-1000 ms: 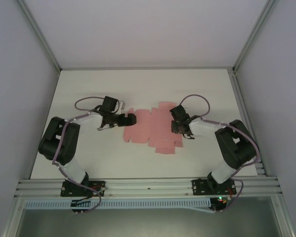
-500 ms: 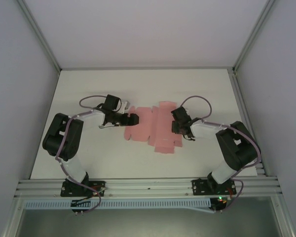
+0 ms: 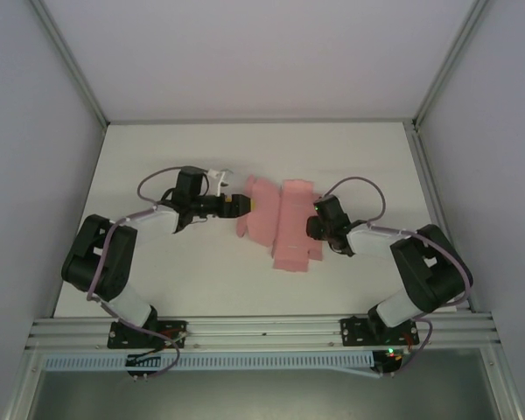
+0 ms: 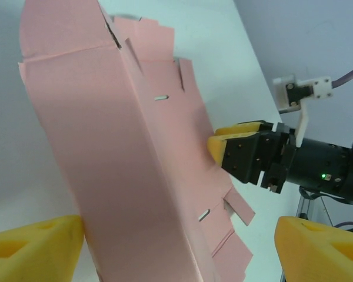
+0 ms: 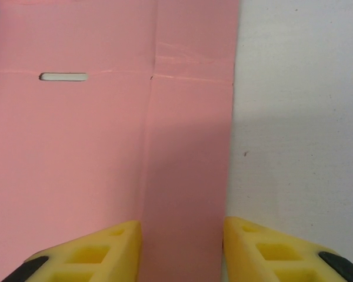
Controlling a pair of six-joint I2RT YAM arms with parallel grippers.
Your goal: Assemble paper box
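Top external view has the paper box (image 3: 284, 229), a pink cut sheet, lying in the middle of the table (image 3: 157, 157) between the arms, its left panel tipped up and the rest flat. The left fingers (image 3: 233, 205) are spread wide around that raised panel without pinching it, and the right fingers (image 5: 82, 252) are also parted, grasping nothing, straddling the sheet's right strip. A first wall fold seems in hand; next, the panel needs pushing upright along its crease while the flat part is kept from sliding.
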